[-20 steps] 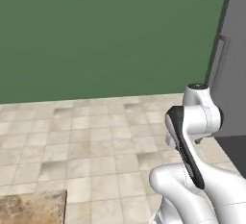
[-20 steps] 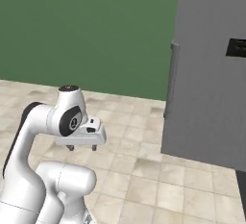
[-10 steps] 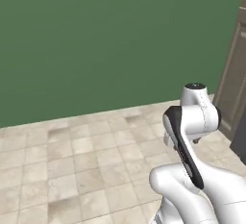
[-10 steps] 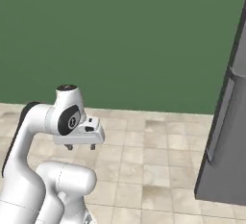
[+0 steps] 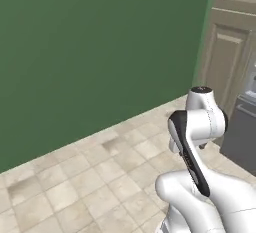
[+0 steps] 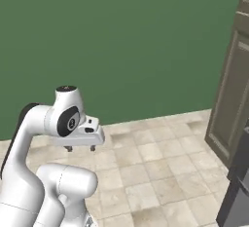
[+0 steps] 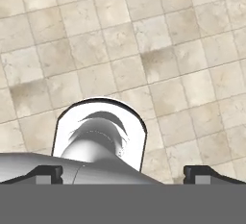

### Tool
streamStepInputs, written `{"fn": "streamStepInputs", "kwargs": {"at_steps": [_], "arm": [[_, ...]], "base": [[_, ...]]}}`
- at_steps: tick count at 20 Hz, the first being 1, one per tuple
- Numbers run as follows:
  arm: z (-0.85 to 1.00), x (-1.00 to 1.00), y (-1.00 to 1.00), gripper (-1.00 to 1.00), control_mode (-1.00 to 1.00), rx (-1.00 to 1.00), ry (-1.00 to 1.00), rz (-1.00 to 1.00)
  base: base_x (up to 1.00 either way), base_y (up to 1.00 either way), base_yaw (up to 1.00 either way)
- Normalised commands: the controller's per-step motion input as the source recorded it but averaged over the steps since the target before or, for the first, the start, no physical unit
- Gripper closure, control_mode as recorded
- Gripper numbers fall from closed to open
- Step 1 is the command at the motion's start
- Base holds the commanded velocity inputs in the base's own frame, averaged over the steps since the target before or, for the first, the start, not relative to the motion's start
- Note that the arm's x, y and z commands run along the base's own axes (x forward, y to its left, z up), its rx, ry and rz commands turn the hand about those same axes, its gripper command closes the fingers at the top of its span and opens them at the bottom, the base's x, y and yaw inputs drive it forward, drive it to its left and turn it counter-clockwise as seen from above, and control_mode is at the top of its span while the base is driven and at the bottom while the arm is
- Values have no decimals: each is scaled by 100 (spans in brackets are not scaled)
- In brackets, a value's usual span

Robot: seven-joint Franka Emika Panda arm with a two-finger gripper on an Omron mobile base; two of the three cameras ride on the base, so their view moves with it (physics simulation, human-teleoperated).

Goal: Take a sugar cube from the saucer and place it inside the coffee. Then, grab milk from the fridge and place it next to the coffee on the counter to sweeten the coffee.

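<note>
Nothing was held: my two-finger pincer stood wide open above the beige tiled floor. I judged I was travelling between steps; next I needed the fridge.

Claw spread, empty, over tiled floor; green wall beyond

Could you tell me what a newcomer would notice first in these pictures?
The big dark green wall across the background stands out first, above a beige tiled floor. In front, the white arm is folded up, its gripper open, pointing down at the tiles. Beige cabinet fronts rise at the right edge.
</note>
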Motion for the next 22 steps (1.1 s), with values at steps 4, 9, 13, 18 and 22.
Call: {"fn": "streamStepInputs", "kwargs": {"at_steps": [4, 9, 13, 18, 22], "arm": [[0, 0, 0, -100, 100, 0, 0, 0], [0, 0, 0, -100, 100, 0, 0, 0], [0, 0, 0, -100, 100, 0, 0, 0], [0, 0, 0, -100, 100, 0, 0, 0], [0, 0, 0, -100, 100, 0, 0, 0]], "base": [[78, 63, -75], [79, 63, -75], [79, 64, -75], [83, 66, -74], [92, 68, -72]]}}
